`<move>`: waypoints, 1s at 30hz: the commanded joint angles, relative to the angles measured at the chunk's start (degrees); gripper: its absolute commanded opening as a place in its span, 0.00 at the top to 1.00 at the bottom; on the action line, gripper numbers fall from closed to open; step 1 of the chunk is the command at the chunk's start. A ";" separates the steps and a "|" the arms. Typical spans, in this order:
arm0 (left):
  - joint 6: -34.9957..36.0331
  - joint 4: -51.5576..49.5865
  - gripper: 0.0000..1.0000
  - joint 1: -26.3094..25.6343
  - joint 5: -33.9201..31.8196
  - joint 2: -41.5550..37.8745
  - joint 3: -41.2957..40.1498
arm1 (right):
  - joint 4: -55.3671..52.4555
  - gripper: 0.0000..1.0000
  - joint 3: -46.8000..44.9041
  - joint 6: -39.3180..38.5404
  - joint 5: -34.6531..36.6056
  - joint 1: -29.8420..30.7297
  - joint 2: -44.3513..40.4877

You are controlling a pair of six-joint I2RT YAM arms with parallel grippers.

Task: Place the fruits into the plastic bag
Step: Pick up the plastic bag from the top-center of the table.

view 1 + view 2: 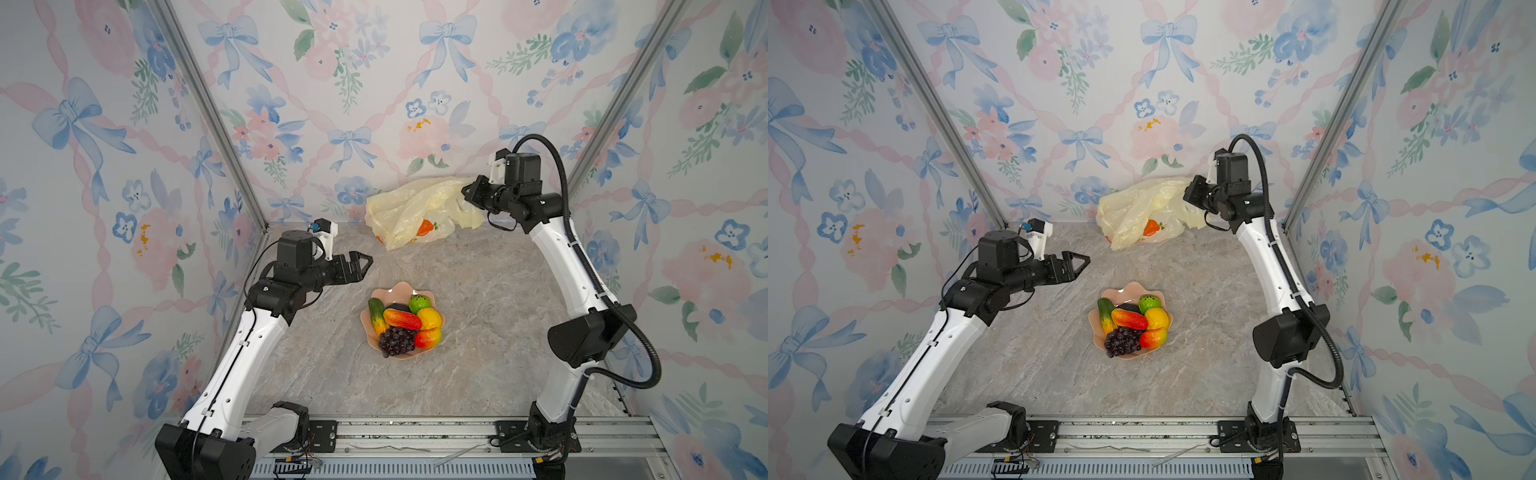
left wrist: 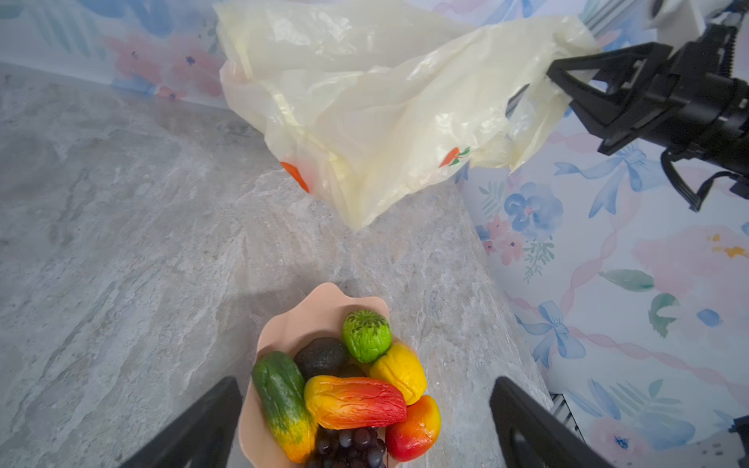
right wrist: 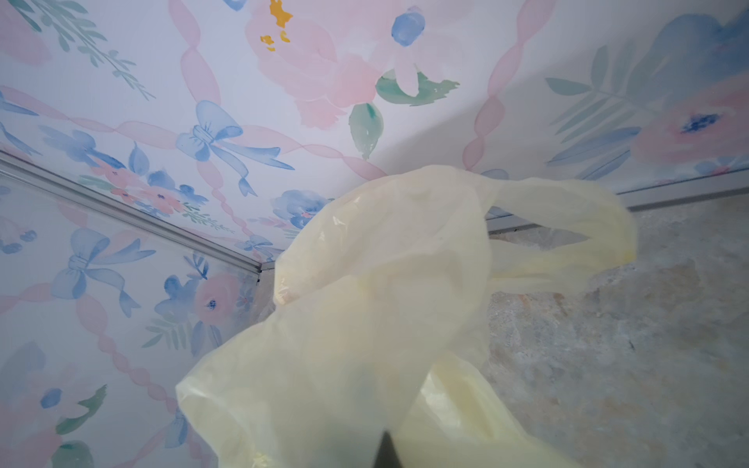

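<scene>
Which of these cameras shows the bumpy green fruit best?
The left wrist view: the bumpy green ball sits close and unobstructed in the pink bowl. Both top views show it small, far off. The right wrist view misses it, facing the plastic bag.

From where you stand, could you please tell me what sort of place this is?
Most likely a staged robot test booth rather than a real room: floral bow-patterned wallpaper panels joined by bare aluminium corner posts, a marble-patterned tabletop, and a slotted aluminium rail along the front edge.
</scene>
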 commanded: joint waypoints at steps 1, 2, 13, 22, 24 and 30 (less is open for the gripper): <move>4.05 0.12 0.02 -7.69 -3.82 1.27 5.43 | -6.15 1.00 -4.04 8.86 -2.90 1.60 -4.88; 5.17 0.12 0.02 -10.57 -5.07 2.09 6.93 | -5.95 1.00 -5.48 10.71 -4.09 1.80 -6.15; 16.92 0.12 0.02 -30.00 -18.98 11.10 16.46 | 1.49 1.00 -20.03 27.57 -3.40 7.08 -18.64; 18.68 0.06 0.02 -38.13 -30.11 20.20 22.92 | 2.53 1.00 -20.33 29.80 2.49 11.80 -20.13; 18.44 0.07 0.02 -38.33 -30.36 22.02 24.13 | 3.34 1.00 -20.66 30.43 2.32 12.07 -20.11; 18.10 -0.05 0.03 -38.16 -37.19 26.92 26.90 | 4.27 1.00 -20.48 31.27 2.90 12.86 -20.52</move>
